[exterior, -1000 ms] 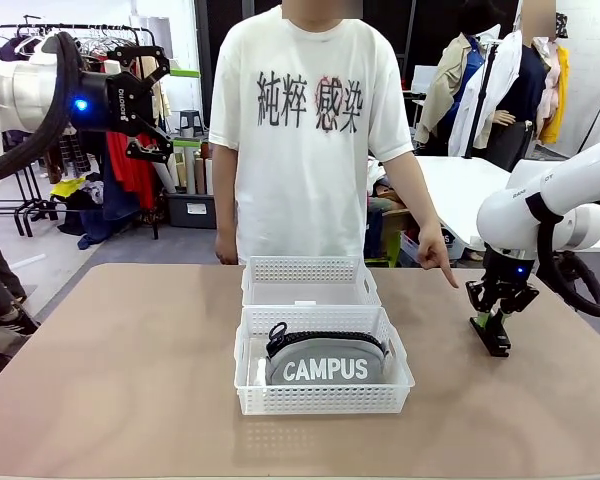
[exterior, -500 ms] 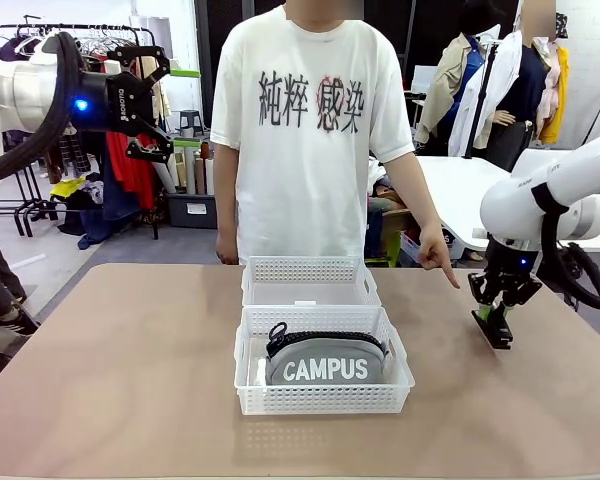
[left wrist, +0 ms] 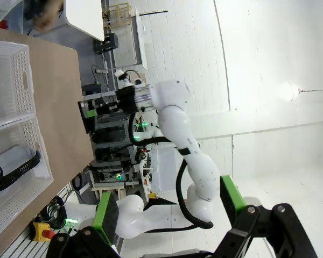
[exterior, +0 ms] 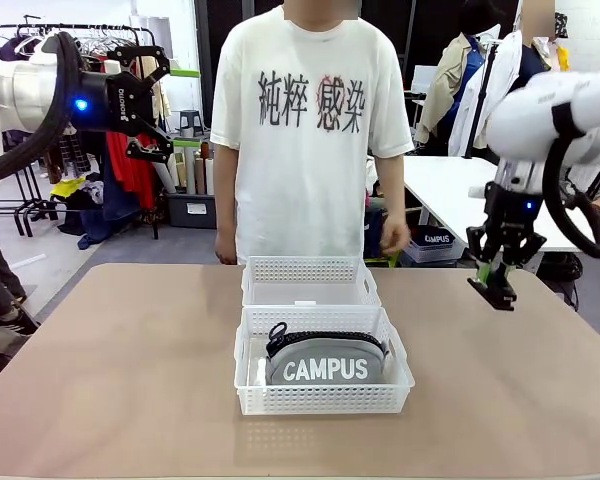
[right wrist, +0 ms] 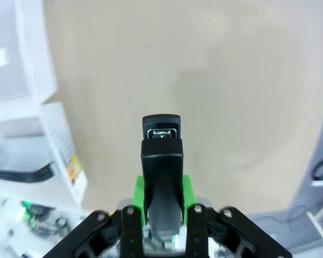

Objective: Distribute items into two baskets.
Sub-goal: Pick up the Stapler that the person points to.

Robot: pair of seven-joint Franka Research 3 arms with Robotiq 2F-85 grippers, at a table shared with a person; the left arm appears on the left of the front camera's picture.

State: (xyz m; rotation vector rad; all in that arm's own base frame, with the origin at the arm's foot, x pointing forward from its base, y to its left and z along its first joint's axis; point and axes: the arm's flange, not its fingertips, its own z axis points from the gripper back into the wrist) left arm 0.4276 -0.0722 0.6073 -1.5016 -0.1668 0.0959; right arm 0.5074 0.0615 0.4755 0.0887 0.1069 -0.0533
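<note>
- Your right arm is coming in from the right with its elbow high and its wrist pointing down. The right gripper point(exterior: 497, 280) is hanging above the table point(exterior: 130, 350), well to the right of both baskets.
- Its jaws are clamping the black stapler point(exterior: 500, 293) between the green pads. The stapler is lying roughly level, clear of the tabletop.
- Your left arm is hovering high at the left edge, wrist roughly level. The left gripper point(exterior: 162, 105) is facing toward the middle with its jaws spread wide and nothing between them.
- The grey "CAMPUS" pouch point(exterior: 325, 362) is lying in the near basket point(exterior: 320, 400), zipper toward the far side. The far basket point(exterior: 310, 270) is sitting right behind it, the two touching.
- The person is standing at the far side with arms down, one hand point(exterior: 393, 238) hanging behind the far basket's right corner.
- The right wrist view is giving you the grip itself. The stapler point(right wrist: 161, 156) is running crosswise in the right gripper point(right wrist: 161, 188), its open metal nose out over the bare table point(right wrist: 215, 70). Both baskets are sitting at that picture's left edge.
- The left wrist view is rolled sideways. The left gripper point(left wrist: 169, 204) is showing its green-padded fingers point(left wrist: 105, 212) far apart, with your right arm farther off between them. The pouch point(left wrist: 13, 164) is showing in the near basket point(left wrist: 40, 161).
</note>
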